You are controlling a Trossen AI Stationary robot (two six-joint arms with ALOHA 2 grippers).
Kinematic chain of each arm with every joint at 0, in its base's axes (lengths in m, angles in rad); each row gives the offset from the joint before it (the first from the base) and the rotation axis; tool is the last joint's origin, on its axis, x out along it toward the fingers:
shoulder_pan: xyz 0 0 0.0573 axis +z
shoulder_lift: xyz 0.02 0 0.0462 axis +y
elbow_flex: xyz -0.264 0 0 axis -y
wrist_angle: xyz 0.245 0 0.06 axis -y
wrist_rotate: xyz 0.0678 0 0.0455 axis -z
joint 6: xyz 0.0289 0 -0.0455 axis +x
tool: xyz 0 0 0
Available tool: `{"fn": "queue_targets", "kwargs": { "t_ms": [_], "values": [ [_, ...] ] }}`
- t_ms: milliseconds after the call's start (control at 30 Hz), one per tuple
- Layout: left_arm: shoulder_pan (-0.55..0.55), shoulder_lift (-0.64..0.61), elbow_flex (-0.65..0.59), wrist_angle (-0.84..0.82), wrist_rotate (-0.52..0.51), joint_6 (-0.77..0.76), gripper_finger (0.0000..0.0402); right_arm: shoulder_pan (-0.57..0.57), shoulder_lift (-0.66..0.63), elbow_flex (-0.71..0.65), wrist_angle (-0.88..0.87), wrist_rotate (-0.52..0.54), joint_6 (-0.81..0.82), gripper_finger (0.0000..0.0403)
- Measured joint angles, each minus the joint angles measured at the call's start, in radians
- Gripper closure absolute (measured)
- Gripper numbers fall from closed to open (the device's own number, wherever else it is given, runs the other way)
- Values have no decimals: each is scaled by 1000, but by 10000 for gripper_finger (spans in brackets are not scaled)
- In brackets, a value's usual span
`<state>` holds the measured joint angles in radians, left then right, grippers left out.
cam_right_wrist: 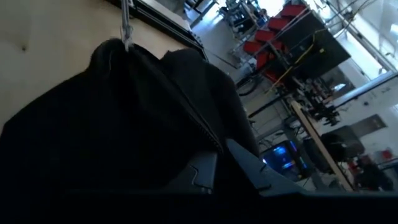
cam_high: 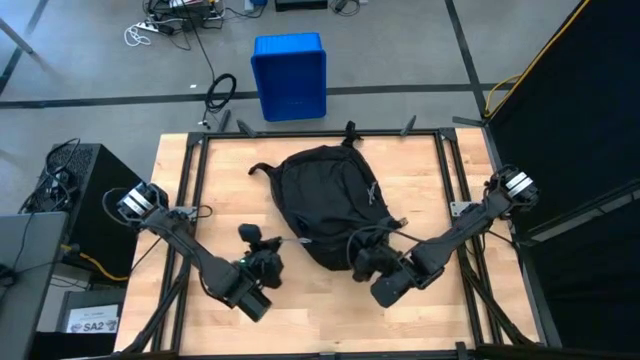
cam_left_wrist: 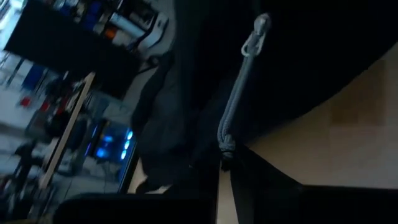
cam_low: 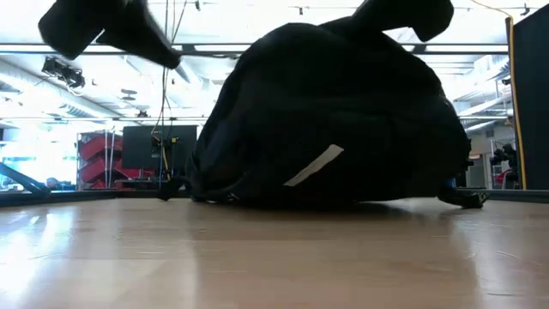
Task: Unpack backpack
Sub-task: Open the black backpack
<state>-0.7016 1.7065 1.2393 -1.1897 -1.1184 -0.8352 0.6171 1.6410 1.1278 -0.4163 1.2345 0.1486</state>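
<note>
The left pincer (cam_high: pixel 268 262), at the backpack's (cam_high: pixel 320 190) seven o'clock, grips a grey zipper cord (cam_left_wrist: pixel 235 106). The right pincer (cam_high: pixel 368 264), at five o'clock, is clamped on black fabric. Opposed pulls could drag the bag or slip the cord.

Both my arms reach inward, low over the bench.
My left end effector (cam_high: pixel 268 262) is clamped closed; my right end effector (cam_high: pixel 364 262) is closed too.

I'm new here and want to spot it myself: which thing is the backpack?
Find the wooden table framed by dark rails. The backpack lies at its middle, between the two arms. It is the large black rounded fabric lump, unlike the hard blue bin on the floor beyond.
</note>
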Motion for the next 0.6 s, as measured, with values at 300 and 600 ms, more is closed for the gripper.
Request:
{"fn": "queue_targets", "kwargs": {
  "t_ms": [300,600],
  "values": [
    [20,0,-165,-120,74,-249,401,6,-2,0,-45,2,47,403],
    [34,-94,-334,37,113,-302,401,-4,-2,0,-37,-56,61,403]
  ]
}}
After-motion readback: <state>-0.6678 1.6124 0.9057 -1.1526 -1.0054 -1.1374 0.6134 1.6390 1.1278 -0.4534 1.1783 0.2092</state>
